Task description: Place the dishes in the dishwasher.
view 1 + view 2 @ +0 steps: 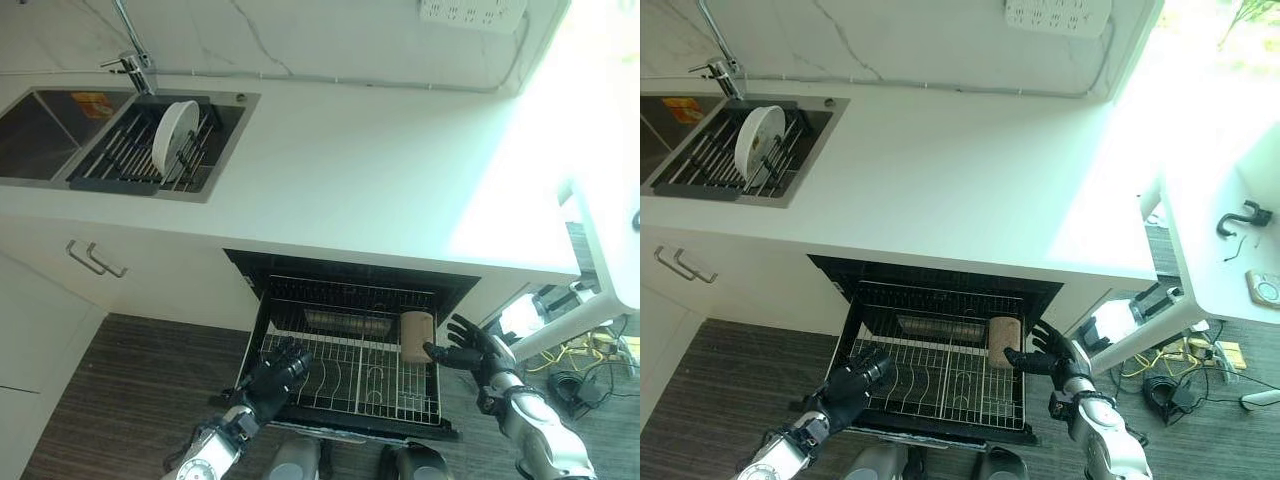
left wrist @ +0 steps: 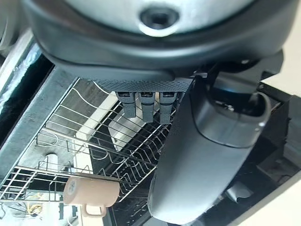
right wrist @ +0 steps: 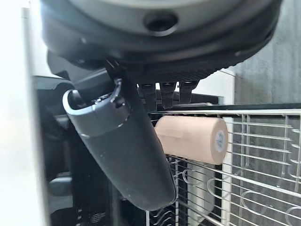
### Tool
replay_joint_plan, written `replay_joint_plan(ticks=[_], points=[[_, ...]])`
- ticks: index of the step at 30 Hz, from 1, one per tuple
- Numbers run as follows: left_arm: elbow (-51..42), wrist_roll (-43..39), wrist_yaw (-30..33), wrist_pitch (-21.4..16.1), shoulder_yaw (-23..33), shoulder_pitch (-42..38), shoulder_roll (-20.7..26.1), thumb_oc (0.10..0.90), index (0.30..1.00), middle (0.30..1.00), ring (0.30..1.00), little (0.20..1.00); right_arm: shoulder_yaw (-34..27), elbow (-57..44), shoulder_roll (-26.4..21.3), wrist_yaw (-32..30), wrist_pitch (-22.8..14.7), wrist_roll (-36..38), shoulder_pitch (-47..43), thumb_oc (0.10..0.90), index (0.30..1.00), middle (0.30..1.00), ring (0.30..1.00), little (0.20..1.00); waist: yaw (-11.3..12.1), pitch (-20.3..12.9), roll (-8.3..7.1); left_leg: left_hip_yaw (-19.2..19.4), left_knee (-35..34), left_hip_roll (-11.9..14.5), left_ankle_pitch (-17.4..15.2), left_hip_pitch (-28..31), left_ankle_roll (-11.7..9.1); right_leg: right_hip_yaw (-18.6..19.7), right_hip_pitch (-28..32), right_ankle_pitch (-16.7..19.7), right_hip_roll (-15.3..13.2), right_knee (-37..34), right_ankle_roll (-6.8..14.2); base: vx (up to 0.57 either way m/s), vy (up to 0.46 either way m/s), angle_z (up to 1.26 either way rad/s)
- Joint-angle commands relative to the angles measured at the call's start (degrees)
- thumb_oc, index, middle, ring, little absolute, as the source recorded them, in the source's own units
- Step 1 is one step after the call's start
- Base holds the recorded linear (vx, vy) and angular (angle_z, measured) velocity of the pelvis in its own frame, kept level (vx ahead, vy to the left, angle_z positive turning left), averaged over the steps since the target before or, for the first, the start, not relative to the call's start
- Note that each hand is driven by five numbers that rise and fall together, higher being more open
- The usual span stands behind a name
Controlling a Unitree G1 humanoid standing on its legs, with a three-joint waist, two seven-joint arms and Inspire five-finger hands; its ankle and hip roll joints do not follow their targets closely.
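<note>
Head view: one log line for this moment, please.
stage: loading | mug: lying in dishwasher rack | right hand: open beside mug | left hand: open at rack's left edge | plate: upright in sink rack

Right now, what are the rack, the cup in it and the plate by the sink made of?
The rack looks like shiny metal wire: thin silvery bars with gaps between them. The cup seems matte tan ceramic, perhaps plastic; it is smooth, solid and dull. The plate looks like glossy white ceramic, standing on edge in the sink's drainer.
</note>
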Motion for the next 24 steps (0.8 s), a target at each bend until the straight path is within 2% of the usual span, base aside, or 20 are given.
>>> replay_joint_plan(ticks=[1, 10, 14, 17, 19, 20, 21, 23, 24], points=[[-6.2, 1.6, -3.8, -4.9, 1.5, 4.0, 0.6, 0.800, 0.900, 0.900, 0.900, 0.900, -4.3, -6.2, -3.4, 3.7, -3.9, 0.6, -1.5, 0.800, 0.900, 0.900, 0.900, 0.900, 0.0, -4.4, 0.20, -0.1, 1.3, 3.0, -6.0, 2.1, -2.8, 1.3, -1.9, 3.9, -0.3, -3.6, 4.9, -0.01, 0.009, -0.06], [-18.5, 4.8, -7.8, -17.6, 8.0, 5.9, 0.5, 0.800, 0.900, 0.900, 0.900, 0.900, -13.0, -16.5, -1.2, 9.7, -5.1, 9.7, 8.8, 0.800, 0.900, 0.900, 0.900, 0.900, -0.9, -6.5, -0.67, 1.1, 1.3, 3.8, -6.9, 3.9, -3.7, -0.3, 0.5, 1.8, -0.2, -3.6, 4.2, -0.03, -0.028, -0.02], [-23.2, 5.2, -9.3, -20.4, 12.1, 7.6, 0.8, 0.800, 0.900, 0.900, 0.900, 0.900, -16.1, -19.5, -1.2, 12.9, -4.9, 11.3, 11.4, 0.800, 0.900, 0.900, 0.900, 0.900, -0.6, -7.4, -0.49, 0.8, 1.3, 3.5, -7.1, 4.3, -4.1, -0.3, 0.8, 0.6, 0.1, -3.6, 3.7, -0.01, -0.102, 0.04], [-26.7, 3.8, -10.3, -20.3, 14.1, 8.6, 0.8, 0.800, 0.900, 0.900, 0.900, 0.900, -17.5, -21.2, -1.6, 12.4, -4.5, 11.3, 11.8, 0.800, 0.900, 0.900, 0.900, 0.900, -0.3, -7.5, -0.30, 1.5, 1.3, 2.5, -6.1, 5.1, -4.7, 1.1, 0.4, -0.1, -0.1, -3.6, 3.2, -0.02, -0.041, 0.04], [-28.1, 2.0, -10.9, -20.0, 14.4, 8.4, 0.6, 0.800, 0.900, 0.900, 0.900, 0.900, -18.6, -21.6, -2.6, 11.4, -4.6, 11.5, 11.5, 0.800, 0.900, 0.900, 0.900, 0.900, 0.0, -6.9, -0.97, 3.3, 1.3, 2.0, -4.6, 4.8, -5.1, 1.3, 0.4, 0.1, -1.5, -3.6, 3.0, -0.11, 0.069, 0.14], [-28.4, 0.8, -11.7, -20.1, 14.2, 7.8, 0.5, 0.800, 0.900, 0.900, 0.900, 0.900, -19.1, -21.4, -3.4, 10.3, -4.8, 12.1, 10.7, 0.800, 0.900, 0.900, 0.900, 0.900, -0.1, -6.5, -1.84, 4.8, 1.3, 3.1, -2.0, 5.0, -5.6, 1.5, 0.4, 0.3, -2.7, -3.6, 2.7, -0.21, 0.228, 0.16], [-28.2, 0.6, -12.2, -20.9, 13.4, 6.8, 0.4, 0.800, 0.900, 0.900, 0.900, 0.900, -19.3, -20.5, -4.6, 9.0, -5.1, 12.6, 8.8, 0.800, 0.900, 0.900, 0.900, 0.900, -0.3, -6.0, -2.72, 4.4, 1.6, 4.4, 0.0, 5.6, -6.2, 2.2, 0.2, 0.8, -3.6, -3.6, 2.4, -0.21, 0.296, 0.04], [-28.4, 0.3, -12.2, -22.5, 12.4, 5.9, -0.1, 0.800, 0.900, 0.900, 0.900, 0.900, -19.2, -20.0, -6.0, 7.6, -5.4, 13.2, 6.3, 0.800, 0.900, 0.900, 0.900, 0.900, -0.7, -5.8, -2.95, 2.0, 1.5, 6.8, 2.1, 7.1, -7.1, 4.0, -0.3, 1.4, -3.9, -3.6, 2.6, -0.25, 0.476, -0.01], [-28.6, -0.1, -11.7, -23.8, 12.2, 5.1, 0.0, 0.800, 0.900, 0.900, 0.900, 0.900, -19.2, -19.7, -7.4, 6.8, -5.7, 14.3, 3.7, 0.800, 0.900, 0.900, 0.900, 0.900, -1.0, -6.2, -2.77, 0.2, 1.3, 8.6, 2.9, 7.9, -7.6, 6.1, -1.6, 1.9, -4.2, -3.6, 3.1, -0.37, 0.751, -0.10]])
